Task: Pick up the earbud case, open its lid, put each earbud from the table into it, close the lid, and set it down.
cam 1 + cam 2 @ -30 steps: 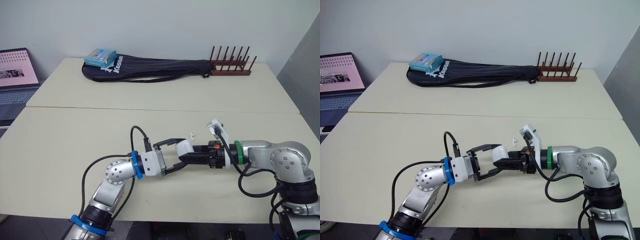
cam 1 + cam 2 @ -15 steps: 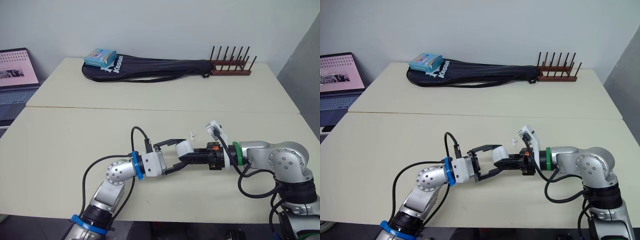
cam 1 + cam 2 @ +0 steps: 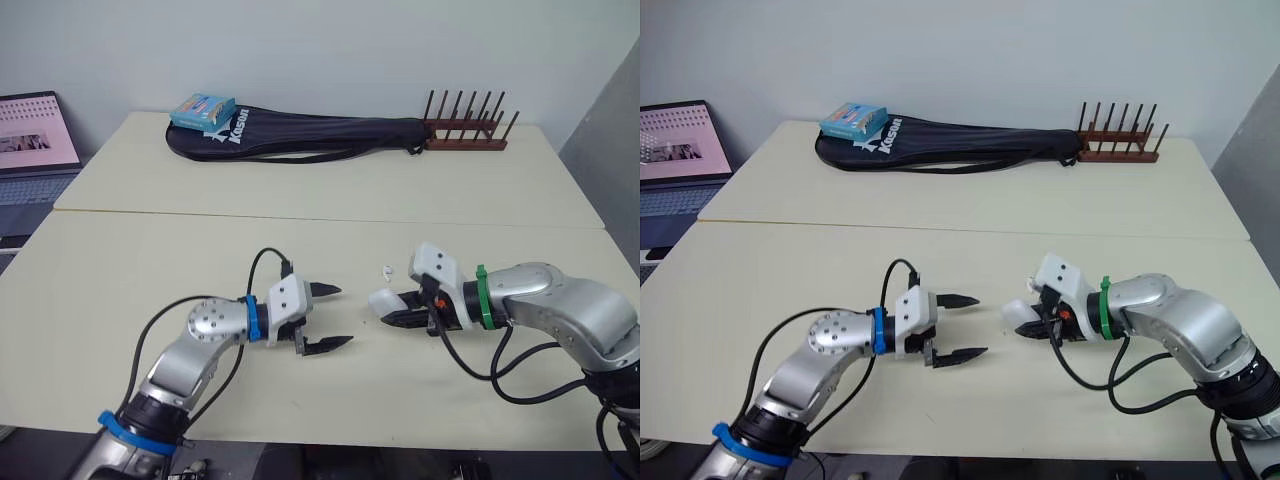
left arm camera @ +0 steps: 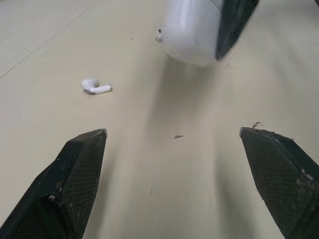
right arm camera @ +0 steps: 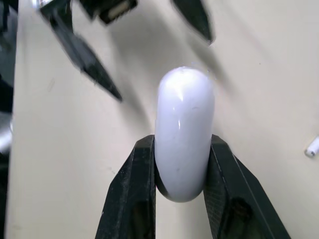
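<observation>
Two black fingers of our right gripper (image 5: 182, 142) are clamped on the white earbud case (image 5: 184, 124), one pressing each side, with the rounded end of the case sticking out past the fingertips toward our left arm. Our left gripper (image 3: 340, 316) faces it a short way off, its fingers spread wide with nothing between them and touching neither the case nor the table (image 3: 150, 260). We see the case low over the near table, between the two grippers and closer to the right one. One white earbud (image 3: 387, 270) lies on the table just beyond the case, apart from it. Farther out, on the second table against the wall, we see a black racket bag (image 3: 300, 135) with a blue box (image 3: 202, 110) on its left end, a wooden peg rack (image 3: 465, 135) at its right end, and an open laptop (image 3: 35, 140) off to the far left.
</observation>
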{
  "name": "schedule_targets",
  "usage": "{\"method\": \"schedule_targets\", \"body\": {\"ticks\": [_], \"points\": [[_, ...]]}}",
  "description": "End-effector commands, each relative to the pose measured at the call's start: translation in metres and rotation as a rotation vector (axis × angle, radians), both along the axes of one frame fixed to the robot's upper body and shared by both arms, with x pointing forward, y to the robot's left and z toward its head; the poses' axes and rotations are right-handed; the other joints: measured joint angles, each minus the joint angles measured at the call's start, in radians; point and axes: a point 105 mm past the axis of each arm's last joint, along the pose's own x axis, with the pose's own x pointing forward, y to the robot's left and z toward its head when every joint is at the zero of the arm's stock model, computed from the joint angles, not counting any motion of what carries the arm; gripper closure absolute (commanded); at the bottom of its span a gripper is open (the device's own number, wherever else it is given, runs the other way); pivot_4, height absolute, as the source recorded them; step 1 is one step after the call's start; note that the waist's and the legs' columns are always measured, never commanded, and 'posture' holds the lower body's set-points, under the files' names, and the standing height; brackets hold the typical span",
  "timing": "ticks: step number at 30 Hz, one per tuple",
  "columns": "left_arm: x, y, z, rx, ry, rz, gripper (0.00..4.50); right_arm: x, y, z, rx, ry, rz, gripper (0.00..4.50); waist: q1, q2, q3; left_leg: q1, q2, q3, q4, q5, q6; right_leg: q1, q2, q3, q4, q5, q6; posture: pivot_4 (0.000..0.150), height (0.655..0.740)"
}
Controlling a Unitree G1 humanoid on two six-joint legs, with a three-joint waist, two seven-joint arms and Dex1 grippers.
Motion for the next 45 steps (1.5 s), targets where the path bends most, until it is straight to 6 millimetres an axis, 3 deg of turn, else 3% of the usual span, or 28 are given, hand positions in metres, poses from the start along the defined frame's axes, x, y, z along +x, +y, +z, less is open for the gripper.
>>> {"method": "schedule_targets", "body": {"ticks": [1, 14, 17, 27, 40, 45], "points": [[-0.012, -0.016, 0.015, 0.014, 0.033, -0.086, 0.0, -0.004, 0.006, 0.006, -0.036, -0.103, 0.095, 3.65, 0.001, 0.0, 0.0, -0.001, 0.0, 0.0, 0.0, 0.0, 0.0, -0.001, 0.0, 0.0, 0.0, 0.0, 0.0, 0.15, 0.7274], [-0.011, -0.035, 0.014, 0.083, 0.06, -0.159, 0.0, -0.004, 0.006, 0.004, -0.064, -0.136, 0.145, 3.65, 0.002, 0.0, 0.0, -0.002, -0.001, -0.003, 0.004, 0.0, 0.0, 0.0, 0.0, -0.002, 0.001, 0.0, -0.001, 0.15, 0.7274], [-0.008, -0.037, 0.014, 0.083, 0.069, -0.16, 0.61, -0.004, 0.007, 0.004, -0.066, -0.136, 0.149, 3.65, 0.002, 0.0, 0.0, -0.002, -0.001, -0.003, 0.004, 0.0, 0.0, 0.0, 0.0, -0.002, 0.001, 0.0, -0.001, 0.15, 0.7274], [-0.012, -0.04, 0.007, 0.11, 0.095, -0.195, 3.64, -0.005, 0.011, 0.006, -0.059, -0.138, 0.168, 3.65, 0.002, 0.0, 0.0, -0.002, -0.001, -0.003, 0.006, 0.0, 0.0, 0.001, -0.001, -0.002, 0.002, 0.0, -0.001, 0.15, 0.7274], [-0.013, -0.038, -0.001, 0.147, 0.111, -0.193, 3.73, -0.009, 0.013, 0.008, -0.053, -0.129, 0.189, 3.65, 0.002, 0.0, 0.0, -0.002, -0.001, -0.004, 0.006, 0.0, 0.0, 0.001, -0.001, -0.003, 0.002, 0.0, -0.001, 0.15, 0.7274], [-0.012, -0.033, -0.005, 0.149, 0.126, -0.176, 3.73, -0.007, 0.005, 0.012, -0.091, -0.144, 0.203, 1.99, 0.002, 0.0, 0.0, -0.002, -0.001, -0.004, 0.006, 0.0, 0.0, 0.001, -0.001, -0.003, 0.003, 0.0, -0.001, 0.15, 0.7274]]}}
